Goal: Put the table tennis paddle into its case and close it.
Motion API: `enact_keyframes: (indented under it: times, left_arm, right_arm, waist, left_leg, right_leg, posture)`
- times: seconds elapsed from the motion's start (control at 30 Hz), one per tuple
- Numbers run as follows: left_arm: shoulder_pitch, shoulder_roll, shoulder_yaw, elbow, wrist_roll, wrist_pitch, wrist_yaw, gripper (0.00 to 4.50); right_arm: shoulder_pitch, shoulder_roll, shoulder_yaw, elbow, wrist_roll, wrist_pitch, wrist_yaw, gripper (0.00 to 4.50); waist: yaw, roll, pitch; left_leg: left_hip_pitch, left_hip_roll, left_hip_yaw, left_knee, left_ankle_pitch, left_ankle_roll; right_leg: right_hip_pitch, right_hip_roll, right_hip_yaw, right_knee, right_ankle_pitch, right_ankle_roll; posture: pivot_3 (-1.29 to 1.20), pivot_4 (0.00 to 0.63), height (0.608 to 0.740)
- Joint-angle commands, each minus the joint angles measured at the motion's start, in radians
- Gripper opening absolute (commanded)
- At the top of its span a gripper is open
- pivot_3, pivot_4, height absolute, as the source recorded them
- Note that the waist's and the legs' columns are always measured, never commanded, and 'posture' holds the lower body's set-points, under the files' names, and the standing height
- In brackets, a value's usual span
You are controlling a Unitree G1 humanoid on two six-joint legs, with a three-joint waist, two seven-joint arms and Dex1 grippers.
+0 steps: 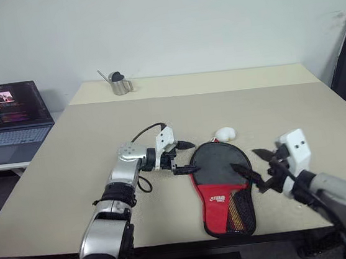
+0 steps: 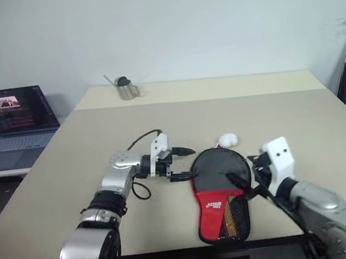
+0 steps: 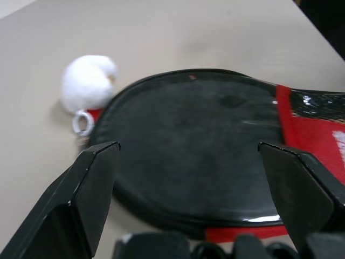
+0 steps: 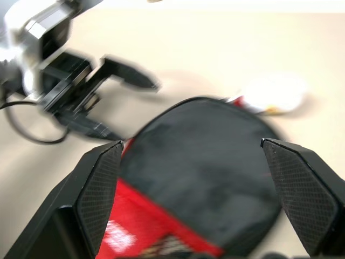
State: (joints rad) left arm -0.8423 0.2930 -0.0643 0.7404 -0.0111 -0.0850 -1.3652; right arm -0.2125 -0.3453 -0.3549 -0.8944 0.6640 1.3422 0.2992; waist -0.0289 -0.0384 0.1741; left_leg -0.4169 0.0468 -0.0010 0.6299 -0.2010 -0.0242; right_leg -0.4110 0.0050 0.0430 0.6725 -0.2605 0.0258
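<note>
case: we see it (image 1: pixel 223 186) flat on the table (image 1: pixel 70 160)
left end effector (image 1: pixel 184 157): fingers spread, empty, at the case's left edge
right end effector (image 1: pixel 250 165): fingers apart, empty

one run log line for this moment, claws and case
left claw: open, beside case | right claw: open, over case | case: flat on table

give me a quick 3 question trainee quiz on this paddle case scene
1. True or false: the case lies flat on the table.
2. What lies just beyond the round end of the case? A) a white ball B) a book C) a mug
3. Fill in: both the left hand and the right hand are ____.

Key: 1 true; 2 A, the white ball; 3 open, neither holds anything.
</note>
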Motion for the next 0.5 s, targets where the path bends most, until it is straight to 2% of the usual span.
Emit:
enact_keyframes:
  times: [0.03,0.17,0.5]
  left_arm:
    - [0.002,-0.029,-0.026,-0.097,-0.028,0.014,0.049,4.46]
    - [0.025,-0.05,-0.089,-0.124,-0.007,-0.003,0.07,4.46]
    - [0.077,-0.032,-0.154,-0.107,0.008,-0.029,0.108,4.46]
  right_arm:
    - [-0.043,-0.06,-0.011,0.043,0.028,-0.006,0.025,4.5]
    - [-0.163,-0.116,0.077,0.217,-0.043,-0.099,0.017,4.5]
    - [-0.395,-0.102,0.25,0.703,-0.222,-0.407,0.06,4.5]
  waist:
    - [0.0,0.0,0.0]
    - [-0.009,0.001,0.0]
    - [-0.011,0.002,0.001]
  left_leg:
    - [0.0,0.0,0.0,0.0,0.0,0.0]
    - [0.001,0.0,0.001,0.0,0.0,0.0]
    - [0.0,0.0,0.001,-0.001,0.0,0.0]
  right_leg:
    - [0.0,0.0,0.0,0.0,0.0,0.0]
    - [0.0,0.001,0.001,0.0,0.0,0.0]
    - [-0.001,0.002,0.002,0.0,0.0,0.0]
  posture:
    - [0.0,0.15,0.74]
    - [0.0,0.15,0.74]
    - [0.0,0.15,0.74]
